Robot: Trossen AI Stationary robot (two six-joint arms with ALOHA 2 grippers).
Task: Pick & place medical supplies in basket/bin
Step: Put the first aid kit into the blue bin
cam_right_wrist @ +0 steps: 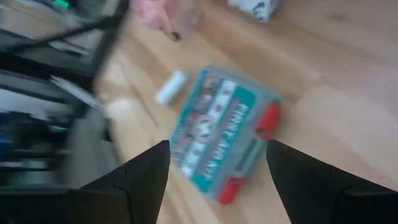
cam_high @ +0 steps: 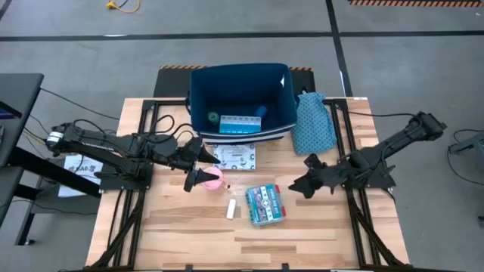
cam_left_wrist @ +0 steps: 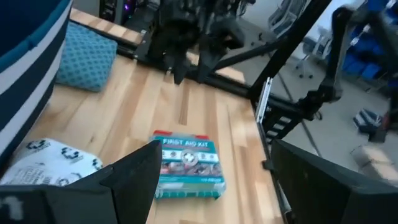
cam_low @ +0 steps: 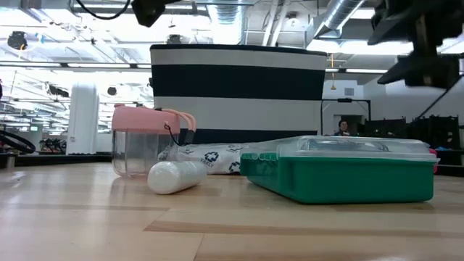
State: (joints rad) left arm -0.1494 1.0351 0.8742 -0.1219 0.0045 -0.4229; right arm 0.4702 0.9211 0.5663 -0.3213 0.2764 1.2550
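Note:
The navy basket stands at the table's far middle, with a green roll, a light-blue pill organizer and a blue roll lying inside. In front of it a white patterned packet, a pink-lidded clear cup, a white stick and a teal first-aid box rest on the wood. My left gripper hangs open above the table beside the pink cup. My right gripper hangs open to the right of the teal box.
A teal patterned pouch lies just right of the basket. Black frame rails run along both table sides under the arms. Bare wood lies along the near edge. Both grippers hang well above the things on the table.

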